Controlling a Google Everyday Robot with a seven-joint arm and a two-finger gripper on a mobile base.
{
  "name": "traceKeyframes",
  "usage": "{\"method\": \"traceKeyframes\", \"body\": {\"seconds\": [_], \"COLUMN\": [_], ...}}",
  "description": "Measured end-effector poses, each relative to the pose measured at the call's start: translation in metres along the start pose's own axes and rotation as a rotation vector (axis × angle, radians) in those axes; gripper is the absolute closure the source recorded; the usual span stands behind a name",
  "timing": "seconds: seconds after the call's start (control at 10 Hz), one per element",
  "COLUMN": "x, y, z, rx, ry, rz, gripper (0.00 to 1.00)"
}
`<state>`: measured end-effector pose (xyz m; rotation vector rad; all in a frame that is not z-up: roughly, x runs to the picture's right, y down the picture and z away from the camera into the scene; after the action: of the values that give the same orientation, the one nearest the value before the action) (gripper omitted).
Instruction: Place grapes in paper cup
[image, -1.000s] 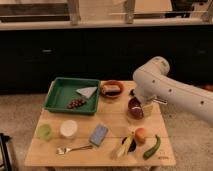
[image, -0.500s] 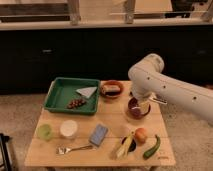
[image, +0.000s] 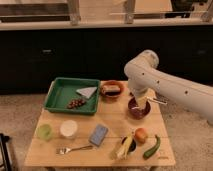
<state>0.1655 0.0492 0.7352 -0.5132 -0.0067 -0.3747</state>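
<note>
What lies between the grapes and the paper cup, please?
Only the tray's front rim and bare table, in camera view; gripper hovers over the dark bowl.

1. A green tray (image: 60, 83) sat back left on a wooden table (image: 161, 121).
2. A maroon bowl (image: 134, 113) lay beneath the gripper (image: 141, 103).
3. Near the front lay a blue block (image: 98, 134), a fork (image: 75, 149) and an orange-red fruit (image: 141, 134).

Kitchen (dark cabinets (image: 50, 55), countertop (image: 100, 22)); hand (image: 142, 103) above bowl (image: 131, 112).
</note>
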Motion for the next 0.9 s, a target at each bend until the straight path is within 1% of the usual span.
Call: {"method": "traceKeyframes", "body": {"seconds": [0.2, 0.4, 0.7, 0.8, 0.9], "x": [-0.002, 0.003, 0.004, 0.004, 0.007], "y": [-0.009, -0.016, -0.021, -0.022, -0.027], "z": [0.006, 0.012, 0.016, 0.017, 0.021], "rx": [0.012, 0.016, 0.014, 0.014, 0.021], "ry": [-0.011, -0.012, -0.023, -0.025, -0.031], "rz": [-0.004, -0.014, -0.022, -0.024, -0.031], "gripper": [0.20, 0.20, 0.31, 0.31, 0.22]}}
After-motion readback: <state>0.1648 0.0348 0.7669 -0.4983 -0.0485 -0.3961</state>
